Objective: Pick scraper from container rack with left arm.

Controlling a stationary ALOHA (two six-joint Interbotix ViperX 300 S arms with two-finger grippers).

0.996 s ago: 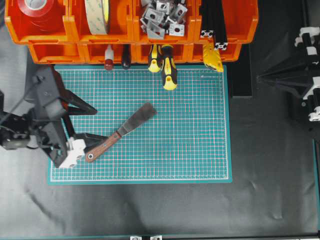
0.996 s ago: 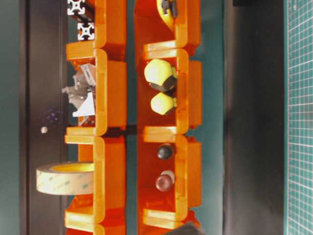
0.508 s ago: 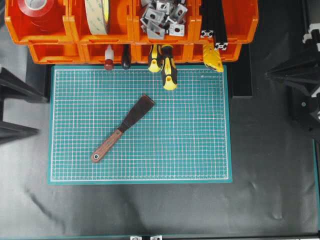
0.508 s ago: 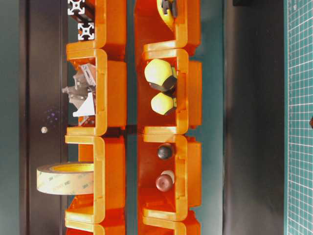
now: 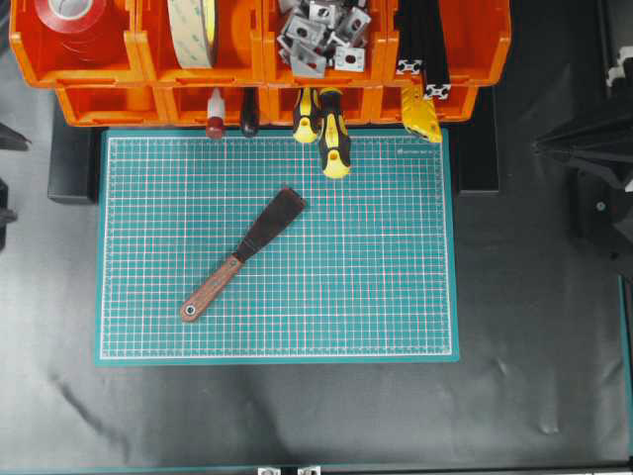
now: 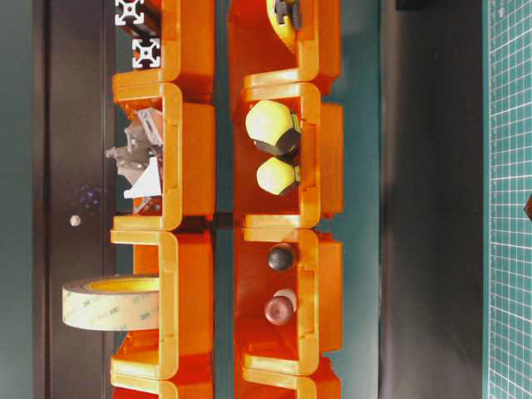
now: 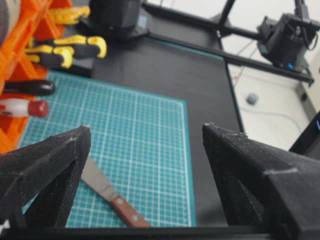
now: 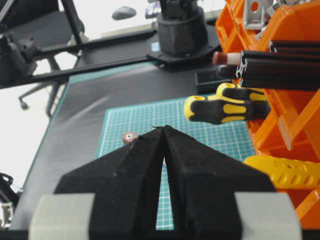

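Note:
The scraper (image 5: 242, 255) lies flat on the green cutting mat (image 5: 376, 277). Its dark blade points up-right and its reddish wooden handle points down-left. It is clear of the orange container rack (image 5: 257, 59) along the top edge. In the left wrist view my left gripper (image 7: 145, 129) is open wide, with nothing between its fingers. The scraper (image 7: 107, 192) lies below it and to the left, untouched. Only slivers of the left arm show at the overhead view's left edge. My right gripper (image 8: 163, 128) is shut and empty at the far right, with the scraper's handle end (image 8: 130, 136) well away from it.
Two yellow-and-black screwdrivers (image 5: 331, 134) and a red-knobbed tool (image 5: 215, 117) stick out of the rack's lower bins. The upper bins hold tape rolls (image 5: 193, 30), metal brackets (image 5: 321, 35) and black extrusions (image 5: 420, 40). Black table surrounds the mat.
My left arm has pulled back to the left, off the mat and away from the scraper's handle. The scraper stays lying on the mat.

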